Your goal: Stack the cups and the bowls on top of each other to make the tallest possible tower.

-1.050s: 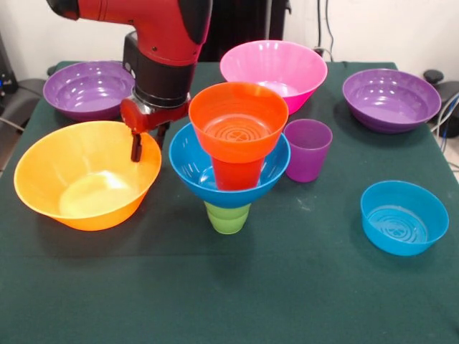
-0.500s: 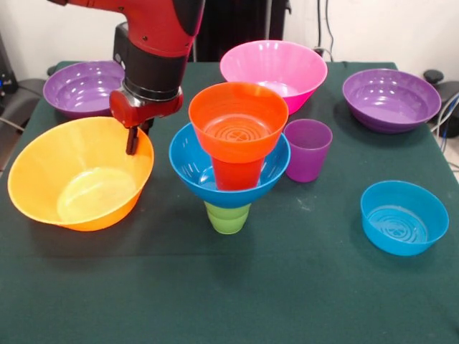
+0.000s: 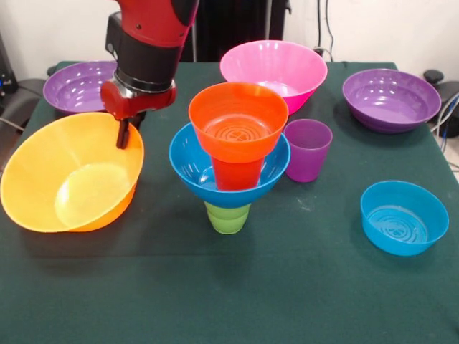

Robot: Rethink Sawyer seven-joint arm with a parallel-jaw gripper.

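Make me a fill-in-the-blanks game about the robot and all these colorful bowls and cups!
1. The gripper holds the rim of the big ____ bowl.
2. That bowl is ____, not sitting flat on the table.
3. At the very bottom of the tower stands the ____ cup.
4. The purple cup stands beside the tower, in front of the ____ bowl.

Missing words: yellow-orange; tilted; green; pink

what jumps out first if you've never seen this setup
The tower in mid-table: a green cup, then a blue bowl, a red cup and a small orange bowl on top. Left of it, the red arm's tool grips the rim of the big yellow-orange bowl, tipping it up.
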